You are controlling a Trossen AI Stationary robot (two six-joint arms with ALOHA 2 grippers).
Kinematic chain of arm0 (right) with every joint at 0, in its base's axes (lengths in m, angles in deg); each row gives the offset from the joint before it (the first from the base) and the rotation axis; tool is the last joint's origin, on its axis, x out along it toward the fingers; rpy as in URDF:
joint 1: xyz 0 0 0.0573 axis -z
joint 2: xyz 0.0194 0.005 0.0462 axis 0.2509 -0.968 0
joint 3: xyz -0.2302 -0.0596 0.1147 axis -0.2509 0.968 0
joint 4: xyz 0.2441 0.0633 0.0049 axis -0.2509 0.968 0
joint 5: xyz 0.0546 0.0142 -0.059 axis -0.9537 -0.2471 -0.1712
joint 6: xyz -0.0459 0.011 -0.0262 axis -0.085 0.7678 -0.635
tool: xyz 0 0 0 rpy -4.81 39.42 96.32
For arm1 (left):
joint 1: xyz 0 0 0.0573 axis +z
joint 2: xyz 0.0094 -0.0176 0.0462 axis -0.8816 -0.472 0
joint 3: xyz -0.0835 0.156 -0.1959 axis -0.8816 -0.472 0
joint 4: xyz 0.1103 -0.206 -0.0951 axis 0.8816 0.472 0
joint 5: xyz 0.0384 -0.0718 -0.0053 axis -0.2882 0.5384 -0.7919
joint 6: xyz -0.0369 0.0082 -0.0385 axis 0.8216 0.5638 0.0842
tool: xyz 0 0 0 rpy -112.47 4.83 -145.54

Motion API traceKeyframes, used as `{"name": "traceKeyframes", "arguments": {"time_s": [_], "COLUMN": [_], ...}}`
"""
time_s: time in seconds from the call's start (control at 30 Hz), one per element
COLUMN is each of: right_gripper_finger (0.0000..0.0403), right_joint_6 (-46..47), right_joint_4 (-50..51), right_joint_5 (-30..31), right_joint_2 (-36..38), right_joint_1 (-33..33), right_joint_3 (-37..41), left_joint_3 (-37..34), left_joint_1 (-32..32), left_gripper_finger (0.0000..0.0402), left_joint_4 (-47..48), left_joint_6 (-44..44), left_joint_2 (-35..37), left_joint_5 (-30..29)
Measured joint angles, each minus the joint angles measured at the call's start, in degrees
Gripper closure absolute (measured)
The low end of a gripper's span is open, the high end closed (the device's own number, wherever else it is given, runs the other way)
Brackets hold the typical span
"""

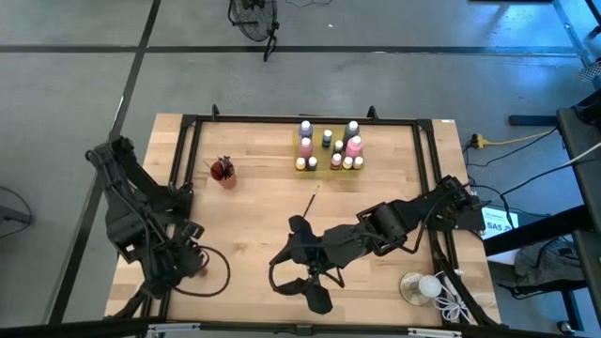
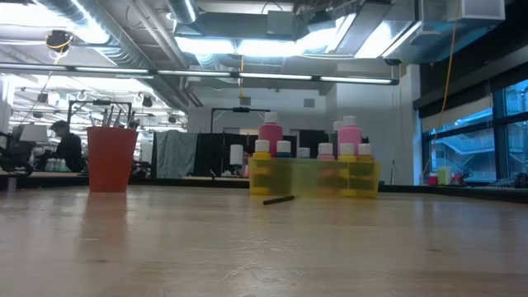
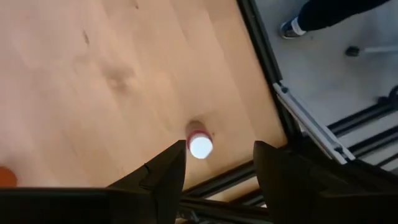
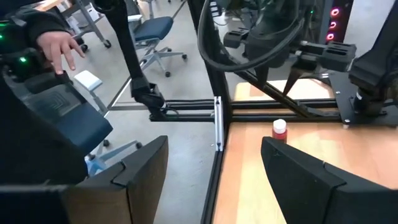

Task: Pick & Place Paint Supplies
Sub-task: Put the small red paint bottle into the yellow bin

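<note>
A small red paint bottle (image 3: 200,146) with a white cap stands upright on the wood near the table's near left corner, also in the right wrist view (image 4: 280,129). My left gripper (image 3: 217,171) hangs open above it, pointing steeply down, its fingers clear of the bottle. My right gripper (image 4: 211,168) is open and holds nothing, raised over the table's near middle (image 1: 299,282) and facing the left edge. Several white-capped bottles stand in a yellow tray (image 1: 329,148) at the far middle. A dark paintbrush (image 1: 310,202) lies flat on the table.
A red cup (image 1: 223,171) with brushes standing in it is at the far left. A clear round dish with a white ball (image 1: 420,286) sits at the near right. A black frame (image 1: 188,122) rims the table. A person's hand (image 4: 59,46) shows beyond the table's near side.
</note>
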Motion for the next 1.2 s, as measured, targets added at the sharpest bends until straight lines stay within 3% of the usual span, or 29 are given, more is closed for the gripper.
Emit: {"name": "traceKeyframes", "arguments": {"time_s": [0.2, 0.37, 0.47, 0.87, 1.2], "right_gripper_finger": [0.0142, 0.0142, 0.0142, 0.0142, 0.0142], "right_joint_6": [0.0, 0.0, 0.0, -0.01, -0.44], "right_joint_4": [0.0, 0.0, 0.0, 0.0, 0.0], "right_joint_5": [0.56, 0.72, 2.03, 4.81, 4.76], "right_joint_2": [0.0, 0.0, 0.0, 0.0, 0.0], "right_joint_1": [0.0, 0.0, 0.0, 0.08, 0.35], "right_joint_3": [0.0, 0.0, 0.0, 0.0, 0.0], "left_joint_3": [-0.31, -1.73, -1.95, -1.94, -1.94], "left_joint_1": [0.0, 0.19, 0.12, 0.19, 0.15], "left_gripper_finger": [0.021, 0.0204, 0.0204, 0.0204, 0.0203], "left_joint_4": [0.56, 1.2, 0.83, 1.21, 1.16], "left_joint_6": [5.33, 5.0, 5.82, -6.26, -5.96], "left_joint_2": [0.26, 0.31, 0.22, 0.24, 0.24], "left_joint_5": [0.4, -8.05, -9.81, -13.89, -13.61]}}
